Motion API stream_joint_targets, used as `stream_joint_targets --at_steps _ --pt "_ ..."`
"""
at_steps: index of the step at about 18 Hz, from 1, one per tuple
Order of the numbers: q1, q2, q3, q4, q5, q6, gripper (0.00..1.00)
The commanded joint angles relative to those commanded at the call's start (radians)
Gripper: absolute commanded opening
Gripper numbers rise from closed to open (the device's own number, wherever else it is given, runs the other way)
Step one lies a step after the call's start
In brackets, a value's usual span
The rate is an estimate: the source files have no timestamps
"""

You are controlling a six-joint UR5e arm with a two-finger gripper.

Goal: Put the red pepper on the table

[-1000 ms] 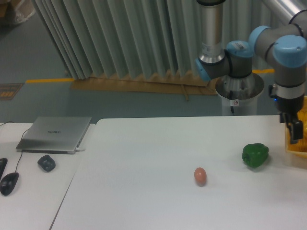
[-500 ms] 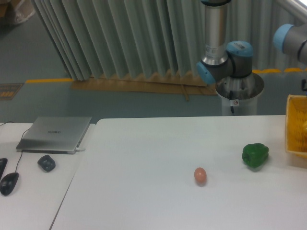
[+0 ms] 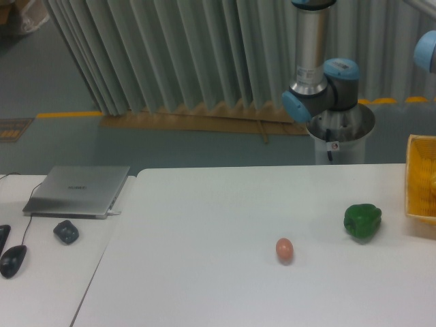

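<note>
The red pepper is out of view. The white table [image 3: 204, 225] fills the lower part of the camera view. A green bell pepper [image 3: 362, 221] lies on it at the right, and a small pinkish-brown egg [image 3: 284, 250] lies near the middle. Only the arm's base and elbow [image 3: 320, 95] show behind the table, plus a blue joint [image 3: 427, 51] at the right edge. The gripper itself is beyond the right edge of the frame.
A yellow basket [image 3: 420, 178] stands at the table's right edge, cut off by the frame. On the adjoining desk at the left lie a grey laptop [image 3: 78, 190], a dark small object [image 3: 66, 231] and a black mouse [image 3: 13, 259].
The wrist and gripper, which hung over the yellow basket a second ago, have moved right out of the frame. The green pepper and egg on the table have not moved.
</note>
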Motion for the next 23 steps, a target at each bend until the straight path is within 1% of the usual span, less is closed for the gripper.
stream_joint_targets --at_steps 1,2,3,5,9,11,13,14,15,19,21,23 --pt "0.002 -0.003 -0.009 0.002 0.000 -0.008 1.00" --pt "0.015 -0.018 -0.012 0.005 -0.002 -0.026 1.00" --pt "0.027 -0.020 -0.027 0.012 -0.002 -0.039 1.00" --pt "0.026 -0.021 -0.038 0.034 0.001 -0.045 1.00" --pt "0.015 -0.032 -0.026 0.040 0.008 -0.117 1.00" --pt "0.012 -0.038 -0.028 0.038 0.014 -0.117 1.00" --pt "0.008 -0.043 -0.028 0.040 0.047 -0.114 1.00" --pt "-0.014 -0.055 -0.026 0.040 0.070 -0.115 1.00" --pt "-0.020 -0.057 -0.026 0.040 0.081 -0.115 1.00" --pt "-0.021 -0.069 -0.018 0.043 0.094 -0.117 1.00" --pt "-0.020 -0.086 -0.014 0.046 0.094 -0.111 1.00" --pt "-0.017 -0.097 -0.006 0.064 0.095 -0.112 1.00"
